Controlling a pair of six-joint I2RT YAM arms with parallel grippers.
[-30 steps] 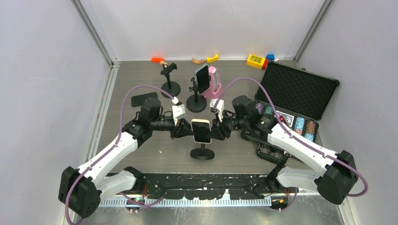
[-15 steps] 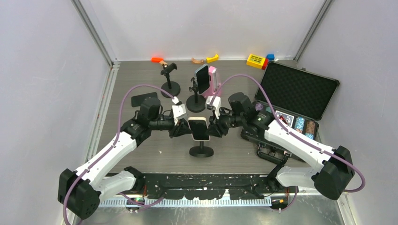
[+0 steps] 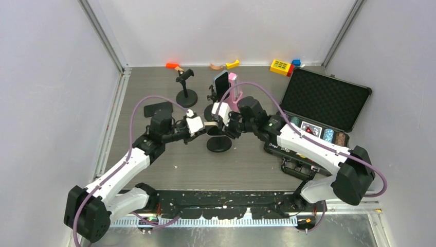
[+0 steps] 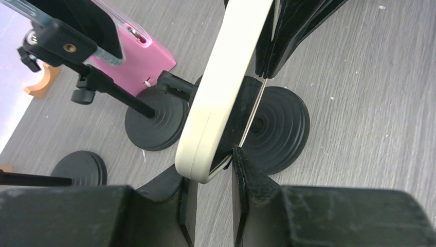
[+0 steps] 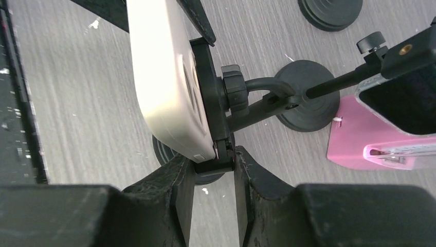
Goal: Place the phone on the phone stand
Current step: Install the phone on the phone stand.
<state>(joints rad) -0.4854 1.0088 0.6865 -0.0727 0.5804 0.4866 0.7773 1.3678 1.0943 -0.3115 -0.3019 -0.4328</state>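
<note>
Two arms reach in from the near edge of the bench (image 3: 241, 170) and meet over its middle. Of these, the left end effector (image 4: 211, 175) has its jaws nearly closed, pinching the lower end of the cream-cased phone (image 4: 226, 77). The right end effector (image 5: 212, 160) is likewise narrowed, clamped on the end of the black cradle of the phone stand (image 3: 219, 144), just beside the phone's edge.

The phone lies against that cradle, with the cradle's lip hooked over its edge. It is close to upright, so the overhead view shows it edge-on. The stand's round base rests on the bench below both end effectors.

Just beyond is a second stand (image 4: 154, 123) carrying a dark phone (image 3: 221, 85), with a pink object (image 4: 146, 54) touching its base. To the left of these, a third stand (image 3: 186, 96) is upright, and a black phone (image 3: 158, 108) lies flat.

On the right side sits an open black case (image 3: 329, 98), foam-lined, with small items in its tray.

Along the far edge are small coloured toys (image 3: 280, 66): orange, tan, yellow and blue.
</note>
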